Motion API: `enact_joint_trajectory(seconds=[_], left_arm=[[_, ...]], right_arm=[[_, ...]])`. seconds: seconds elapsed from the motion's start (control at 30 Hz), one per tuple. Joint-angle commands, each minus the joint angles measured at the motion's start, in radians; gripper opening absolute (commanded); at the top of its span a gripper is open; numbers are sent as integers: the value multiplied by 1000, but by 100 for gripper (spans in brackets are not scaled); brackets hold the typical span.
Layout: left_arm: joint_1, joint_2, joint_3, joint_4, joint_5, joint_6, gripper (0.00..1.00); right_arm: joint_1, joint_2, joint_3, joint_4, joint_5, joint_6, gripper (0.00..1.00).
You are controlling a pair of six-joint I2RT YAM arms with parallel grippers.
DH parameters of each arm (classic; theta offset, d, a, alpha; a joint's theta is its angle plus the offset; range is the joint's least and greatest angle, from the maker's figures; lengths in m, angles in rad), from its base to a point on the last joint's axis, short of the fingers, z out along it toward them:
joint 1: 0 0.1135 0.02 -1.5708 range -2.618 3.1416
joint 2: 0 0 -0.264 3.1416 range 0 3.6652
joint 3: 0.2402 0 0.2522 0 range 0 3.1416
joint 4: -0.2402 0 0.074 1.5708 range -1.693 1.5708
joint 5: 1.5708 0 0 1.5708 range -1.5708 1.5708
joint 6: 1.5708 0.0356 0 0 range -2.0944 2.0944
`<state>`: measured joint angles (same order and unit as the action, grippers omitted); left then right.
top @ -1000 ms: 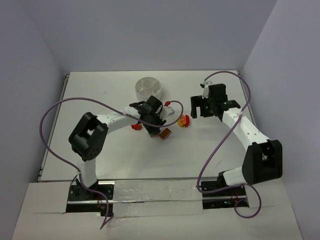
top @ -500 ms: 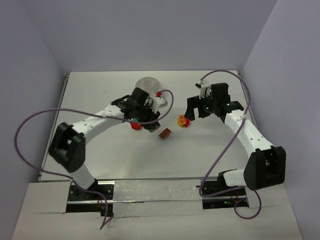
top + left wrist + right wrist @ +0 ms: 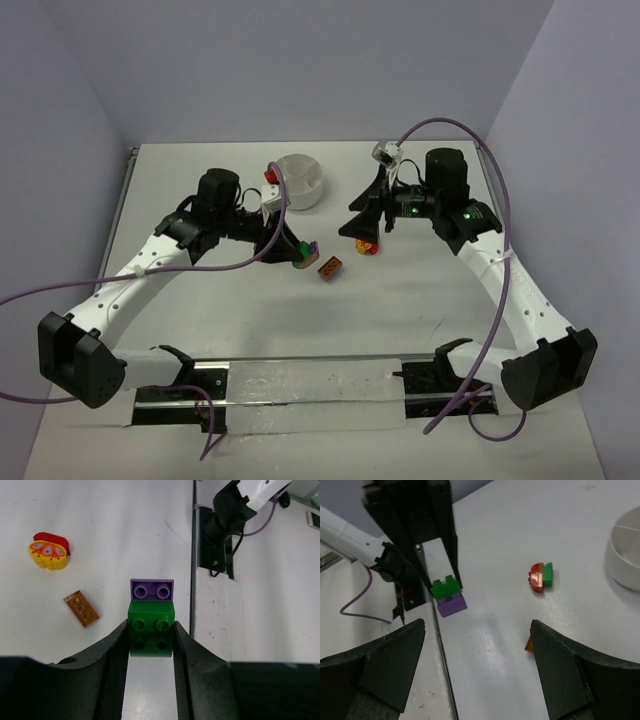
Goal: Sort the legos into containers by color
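My left gripper (image 3: pixel 292 246) is shut on a green brick (image 3: pixel 151 630) with a purple brick (image 3: pixel 152 589) stuck to its front; the pair (image 3: pixel 299 254) appears lifted off the table. The pair also shows in the right wrist view (image 3: pixel 447 596). My right gripper (image 3: pixel 360 226) is wide open and empty over a yellow-and-red piece (image 3: pixel 367 246). An orange-brown brick (image 3: pixel 328 268) lies between the grippers. A red-and-green piece (image 3: pixel 541 576) lies on the table. The white bowl (image 3: pixel 318 186) stands behind.
The yellow-and-red piece (image 3: pixel 49 555) and orange-brown brick (image 3: pixel 81 608) lie left of the left gripper's line. The bowl's rim (image 3: pixel 620 560) is at the right wrist view's right edge. Purple cables loop over both arms. A metal rail (image 3: pixel 300 370) runs along the near edge.
My left arm has swung out to the left and its wrist has turned, still holding the green-and-purple pair. My right gripper has moved left over the yellow-and-red piece.
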<state>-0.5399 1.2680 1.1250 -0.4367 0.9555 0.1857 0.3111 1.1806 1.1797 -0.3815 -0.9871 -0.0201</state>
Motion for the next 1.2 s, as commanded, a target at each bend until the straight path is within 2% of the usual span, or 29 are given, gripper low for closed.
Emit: enact_joint_trajectory(seconds=[0.0, 0.2, 0.9, 1.17], left_arm=[[5, -1, 1, 32, 137, -12, 0], [3, -9, 4, 36, 149, -11, 0], [3, -7, 7, 46, 167, -19, 0], [3, -7, 10, 42, 181, -14, 0]], right_arm=[[98, 7, 71, -63, -11, -49, 91], [163, 38, 71, -100, 7, -89, 83], [300, 125, 137, -219, 36, -209, 74], [315, 151, 156, -243, 39, -237, 62]])
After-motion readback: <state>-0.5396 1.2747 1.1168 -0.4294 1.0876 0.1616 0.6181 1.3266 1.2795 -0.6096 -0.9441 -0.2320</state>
